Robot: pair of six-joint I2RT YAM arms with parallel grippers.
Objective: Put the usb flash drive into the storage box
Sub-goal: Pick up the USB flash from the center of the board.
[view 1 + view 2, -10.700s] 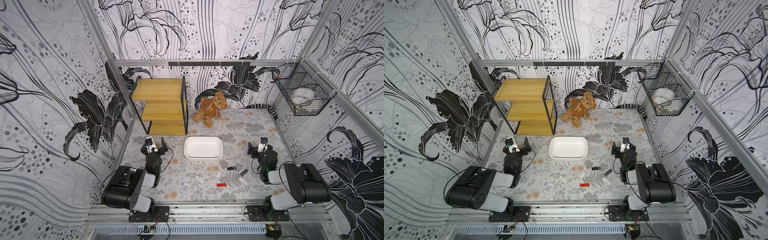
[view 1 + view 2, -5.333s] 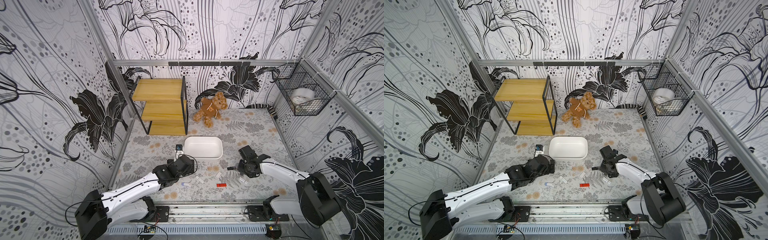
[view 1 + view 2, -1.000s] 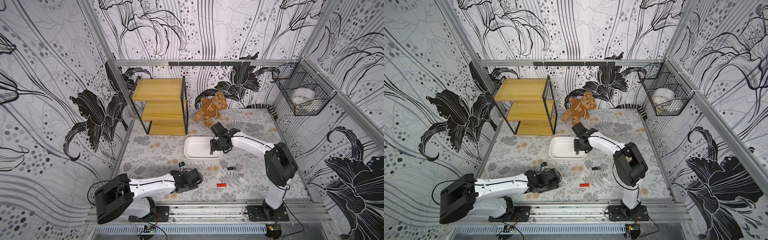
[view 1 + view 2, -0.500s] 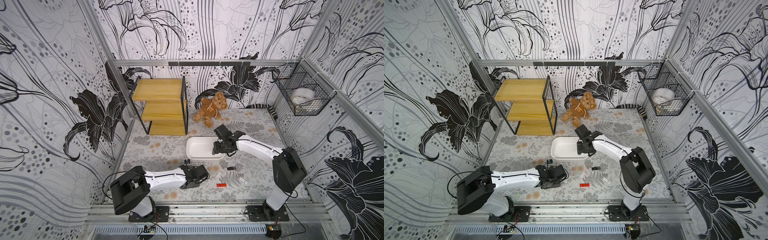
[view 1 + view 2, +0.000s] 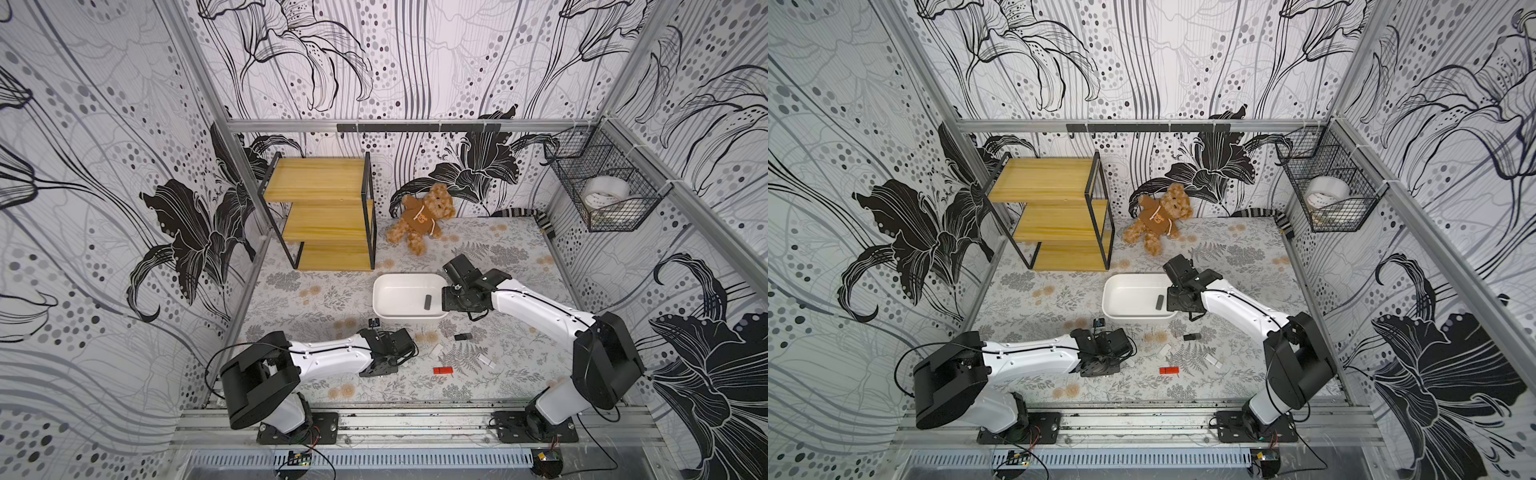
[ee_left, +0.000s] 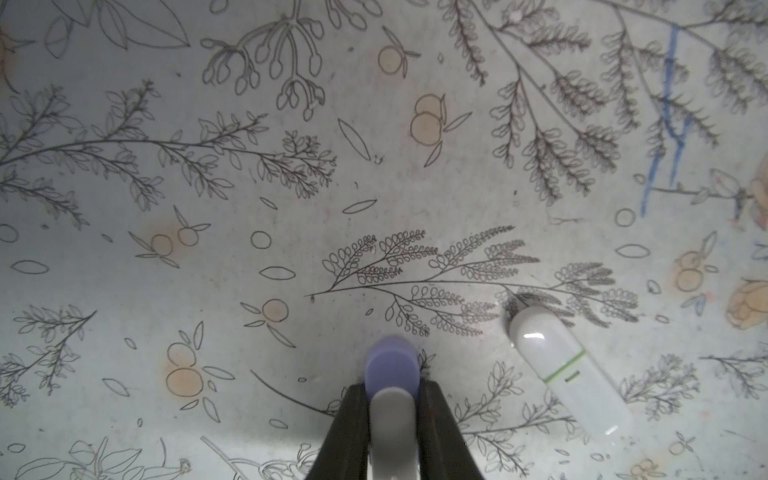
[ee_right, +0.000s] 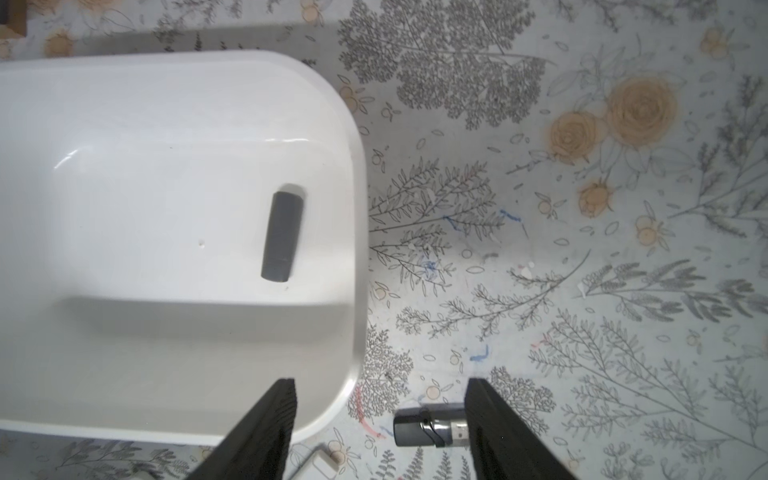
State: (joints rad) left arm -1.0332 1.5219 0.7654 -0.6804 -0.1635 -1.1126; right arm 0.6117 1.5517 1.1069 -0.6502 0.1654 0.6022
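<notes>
The white storage box (image 5: 379, 291) (image 5: 1109, 293) (image 7: 166, 137) sits mid-table. A dark grey usb flash drive (image 5: 427, 302) (image 5: 1159, 302) (image 7: 281, 236) lies inside it near its right wall. My right gripper (image 5: 448, 297) (image 7: 380, 382) hangs open over that wall, holding nothing. In front of the box, my left gripper (image 5: 406, 347) (image 6: 392, 386) is low over the mat, shut on a pale usb flash drive with a purple cap (image 6: 390, 368). In both top views the wrist hides the held drive.
Loose drives lie on the mat: a black one (image 5: 462, 336) (image 7: 428, 426), a red one (image 5: 443, 370), white ones (image 5: 434, 351) (image 5: 485, 360), and a white one with a green stripe (image 6: 557, 365). At the back are a teddy bear (image 5: 422, 218), a wooden shelf (image 5: 324, 208) and a wire basket (image 5: 602, 195).
My left jaws have closed on the purple-capped drive. My right gripper has drifted from over the box toward its right wall and its jaws have widened.
</notes>
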